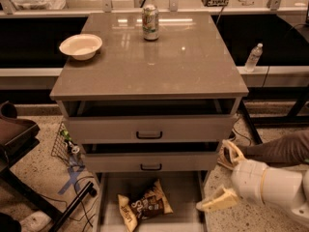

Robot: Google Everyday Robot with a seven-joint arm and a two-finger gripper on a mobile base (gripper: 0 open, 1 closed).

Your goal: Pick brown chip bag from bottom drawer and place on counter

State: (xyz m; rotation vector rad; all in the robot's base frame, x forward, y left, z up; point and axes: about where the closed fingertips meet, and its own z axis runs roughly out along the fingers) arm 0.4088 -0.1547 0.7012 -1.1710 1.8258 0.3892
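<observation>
Camera view: gripper (216,177), jaws spread, hovers right of the bottom drawer (184,191); it should centre over the brown chip bag (145,207) before descending.

- White lettering is seen on the brown chip bag (145,208) in the near bottom drawer (182,190); no word can be made out
- the label on the far can (150,22) is unreadable
- no marking is seen on the gripper (226,177), near right beside that drawer, fingers spread

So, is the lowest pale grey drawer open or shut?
Open: the bottom drawer is pulled out, a dark brown chip bag on its floor; the gripper, open, is beside it.
</observation>
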